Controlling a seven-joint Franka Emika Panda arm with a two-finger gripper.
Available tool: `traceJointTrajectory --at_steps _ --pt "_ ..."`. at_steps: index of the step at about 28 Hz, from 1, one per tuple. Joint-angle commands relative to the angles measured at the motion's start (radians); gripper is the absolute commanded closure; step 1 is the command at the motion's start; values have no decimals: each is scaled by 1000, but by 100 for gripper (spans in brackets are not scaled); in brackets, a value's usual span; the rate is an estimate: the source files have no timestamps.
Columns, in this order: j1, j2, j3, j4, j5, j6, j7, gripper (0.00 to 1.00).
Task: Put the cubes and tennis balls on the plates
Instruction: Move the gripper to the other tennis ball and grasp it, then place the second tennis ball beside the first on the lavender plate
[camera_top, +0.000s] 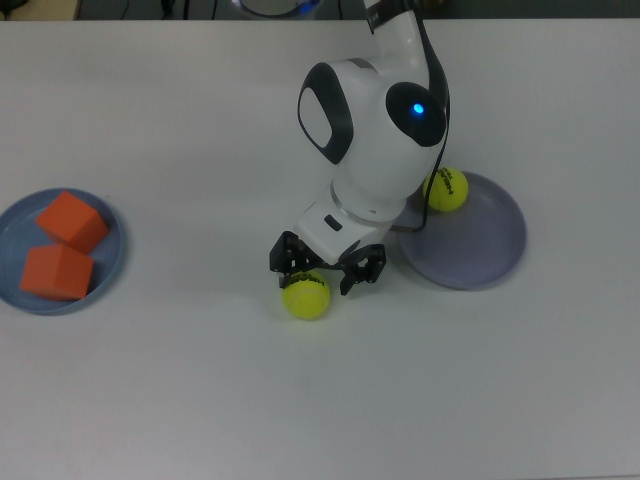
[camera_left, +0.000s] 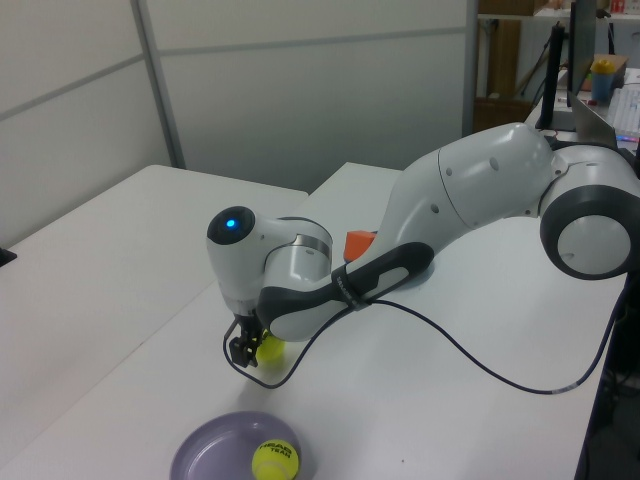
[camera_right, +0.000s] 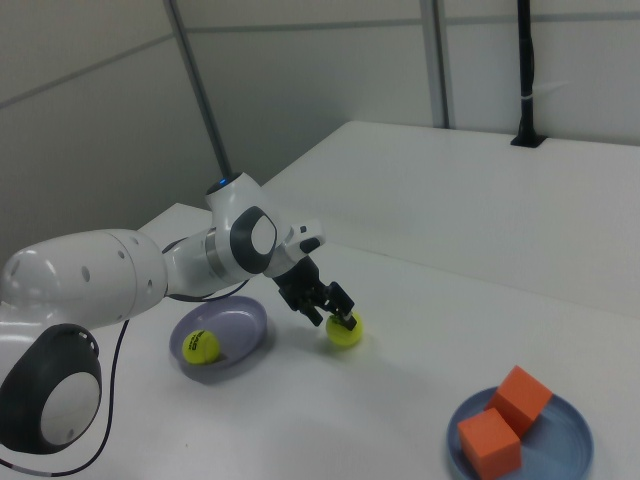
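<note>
- Top view: the fingers (camera_top: 326, 268) stand spread apart, one on each side of a tennis ball (camera_top: 306, 297) resting on the desk (camera_top: 200, 380); they straddle it and are not closed on it.
- This ball lies near the lavender plate (camera_top: 480, 255), off its rim, toward the top view's left.
- The second tennis ball (camera_top: 446, 190) sits on the lavender plate, by its upper-left rim.
- Well apart from the lavender plate, at the top view's far left, the blue plate (camera_top: 108, 265) holds both orange cubes (camera_top: 72, 221), one just beside the other.
- The white arm (camera_top: 375, 130) hangs over the desk beside the lavender plate.
</note>
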Motion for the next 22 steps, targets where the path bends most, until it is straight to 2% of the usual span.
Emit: traceJointTrajectory --at_steps 1,2,5,12,16,18,22 --pt "4 -20 -7 -40 -17 13 -16 57" --pt "4 -19 -7 -38 -17 13 -24 59" --pt "3 -19 -8 -38 -20 13 -59 98" --pt "4 -28 -7 -26 -5 13 -52 100" --pt "14 -54 9 2 5 8 -50 100" --pt "23 -74 36 3 23 0 -50 100" --pt "43 -91 85 3 31 -44 -32 100"
